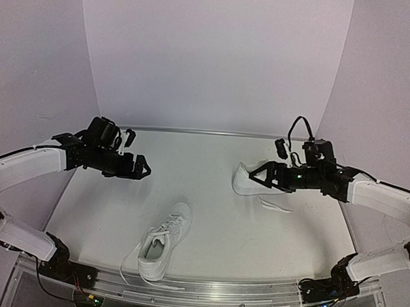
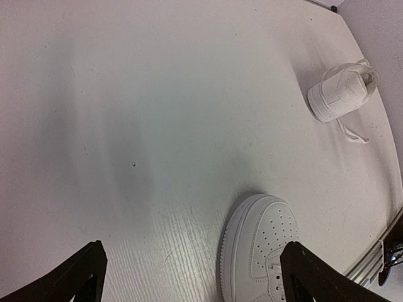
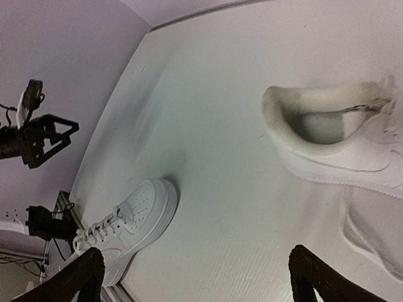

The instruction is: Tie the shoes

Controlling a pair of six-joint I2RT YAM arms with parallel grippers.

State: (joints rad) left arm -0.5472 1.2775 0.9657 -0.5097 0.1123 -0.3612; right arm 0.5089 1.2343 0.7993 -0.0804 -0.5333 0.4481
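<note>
Two white shoes lie on the table. The near shoe (image 1: 164, 241) (image 2: 261, 245) (image 3: 126, 220) sits toward the front with its toe pointing away, and a lace (image 1: 127, 264) trails off toward the front edge. The far shoe (image 1: 246, 182) (image 2: 340, 94) (image 3: 334, 151) lies at the right, opening facing left, with a loose lace (image 1: 274, 205) (image 3: 371, 236) beside it. My left gripper (image 1: 143, 168) (image 2: 192, 245) hovers open above the table, left of and beyond the near shoe's toe. My right gripper (image 1: 253, 177) (image 3: 196, 251) is open, just over the far shoe, partly hiding it from above.
A metal rail (image 1: 199, 289) runs along the table's front edge, with cables and the arm bases below it. Flat white walls close the back and sides. The left gripper (image 3: 44, 138) shows in the right wrist view.
</note>
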